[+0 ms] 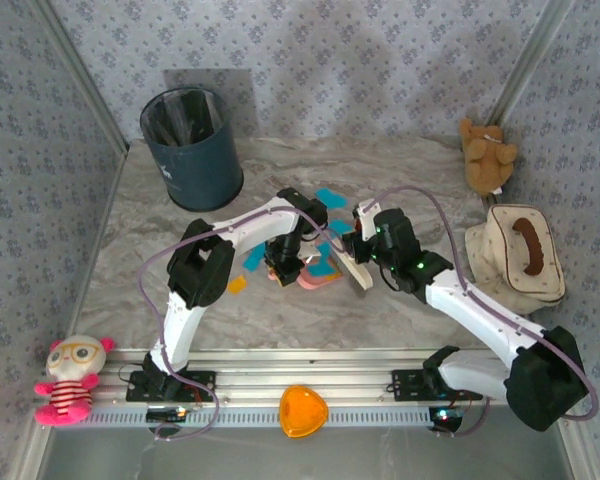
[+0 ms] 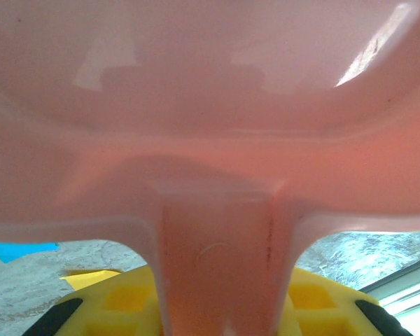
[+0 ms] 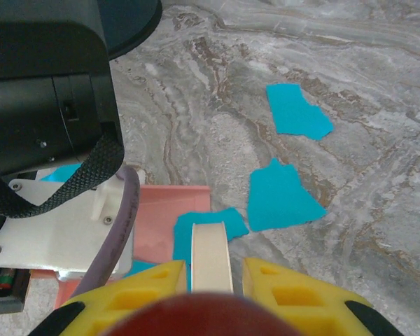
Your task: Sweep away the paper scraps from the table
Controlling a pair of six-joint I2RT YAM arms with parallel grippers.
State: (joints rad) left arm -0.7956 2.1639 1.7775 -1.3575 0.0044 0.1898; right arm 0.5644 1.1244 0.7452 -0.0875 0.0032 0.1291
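Two tight grips: left tool point(image 2: 220, 308) on pink dustpan point(image 2: 210, 105), right tool point(image 3: 211, 280) on cream brush point(image 3: 211, 245).

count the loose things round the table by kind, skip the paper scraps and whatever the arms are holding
soft toys: 2 (pink-and-red doll with glasses, brown teddy bear)
bins: 1 (dark blue round bin)
bags: 1 (cream fabric bag with a brown handle)
dishes: 1 (orange heart-shaped dish)
total: 5
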